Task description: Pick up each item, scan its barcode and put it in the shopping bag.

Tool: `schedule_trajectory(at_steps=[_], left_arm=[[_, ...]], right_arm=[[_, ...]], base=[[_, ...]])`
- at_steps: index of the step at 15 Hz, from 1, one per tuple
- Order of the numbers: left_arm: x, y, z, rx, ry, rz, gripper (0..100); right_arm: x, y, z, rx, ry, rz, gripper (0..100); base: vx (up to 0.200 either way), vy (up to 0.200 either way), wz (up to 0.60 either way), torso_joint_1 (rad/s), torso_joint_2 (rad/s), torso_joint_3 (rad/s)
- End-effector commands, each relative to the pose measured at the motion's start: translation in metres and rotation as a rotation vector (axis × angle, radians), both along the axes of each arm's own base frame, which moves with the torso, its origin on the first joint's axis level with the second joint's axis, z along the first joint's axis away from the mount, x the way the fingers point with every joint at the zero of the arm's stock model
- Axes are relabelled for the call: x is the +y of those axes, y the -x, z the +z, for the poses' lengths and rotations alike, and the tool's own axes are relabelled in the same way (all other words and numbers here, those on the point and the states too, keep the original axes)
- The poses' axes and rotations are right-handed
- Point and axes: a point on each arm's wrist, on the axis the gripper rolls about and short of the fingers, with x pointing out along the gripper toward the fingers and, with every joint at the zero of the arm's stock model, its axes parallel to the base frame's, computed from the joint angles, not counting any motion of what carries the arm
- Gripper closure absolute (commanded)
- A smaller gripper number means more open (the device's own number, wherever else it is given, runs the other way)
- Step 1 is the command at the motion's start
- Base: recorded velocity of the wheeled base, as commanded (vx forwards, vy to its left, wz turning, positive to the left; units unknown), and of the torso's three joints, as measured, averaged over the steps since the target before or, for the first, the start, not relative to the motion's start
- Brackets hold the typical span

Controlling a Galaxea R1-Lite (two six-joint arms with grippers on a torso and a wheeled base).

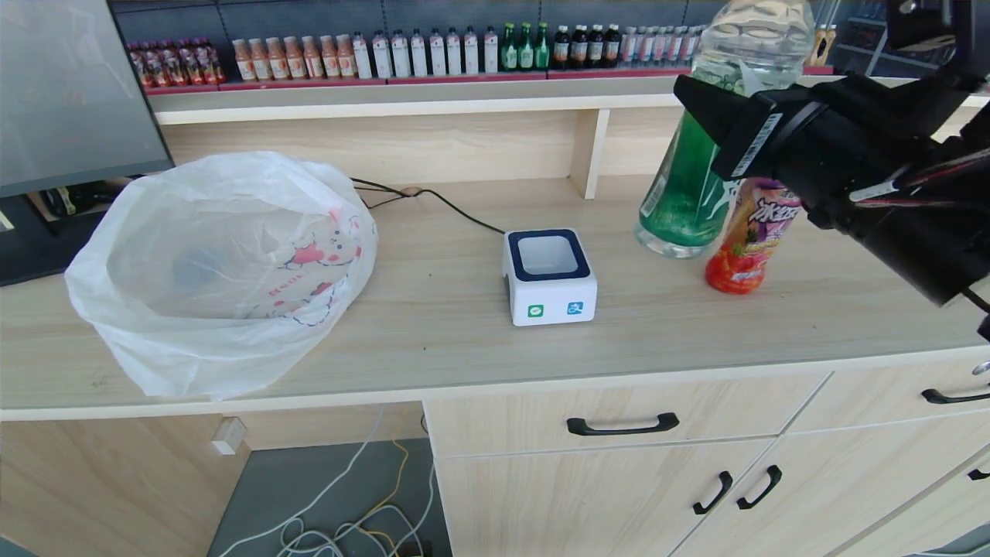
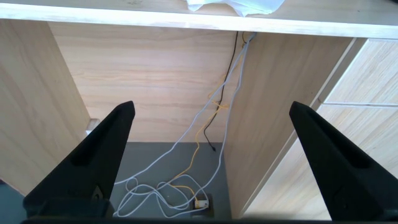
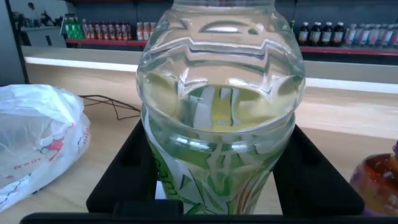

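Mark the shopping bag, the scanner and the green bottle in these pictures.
shopping bag [image 1: 155,344], head view, its front wall.
scanner [image 1: 551,303], head view, its white front face.
green bottle [image 1: 684,193], head view, its green label.

Scanner [image 1: 549,276]: green and blue icon squares on front. Red bottle [image 1: 749,247]: white characters on label. Bag [image 1: 224,271]: red lettering, illegible.

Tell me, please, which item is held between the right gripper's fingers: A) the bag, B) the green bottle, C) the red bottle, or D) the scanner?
B: the right wrist view shows the green bottle clasped in the right gripper, with one black finger on either side of it.
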Motion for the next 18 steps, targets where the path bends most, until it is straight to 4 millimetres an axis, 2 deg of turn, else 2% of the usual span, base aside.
schedule_trajectory(at_steps=[1,5,11,18], left_arm=[[0.0,0.0,0.0,0.0,0.0,0.0,0],[0.0,0.0,0.0,0.0,0.0,0.0,0],[0.0,0.0,0.0,0.0,0.0,0.0,0],[0.0,0.0,0.0,0.0,0.0,0.0,0]], right_arm=[[-0.01,0.028,0.017,-0.055,-0.035,0.025,100],[-0.021,0.059,0.009,-0.051,-0.029,0.08,100],[-0.018,0.096,-0.018,0.004,0.007,0.208,100],[-0.014,0.105,-0.058,0.107,0.045,0.297,100]], base=[[0.0,0.0,0.0,0.0,0.0,0.0],[0.0,0.0,0.0,0.0,0.0,0.0],[0.0,0.0,0.0,0.0,0.0,0.0],[0.0,0.0,0.0,0.0,0.0,0.0]])
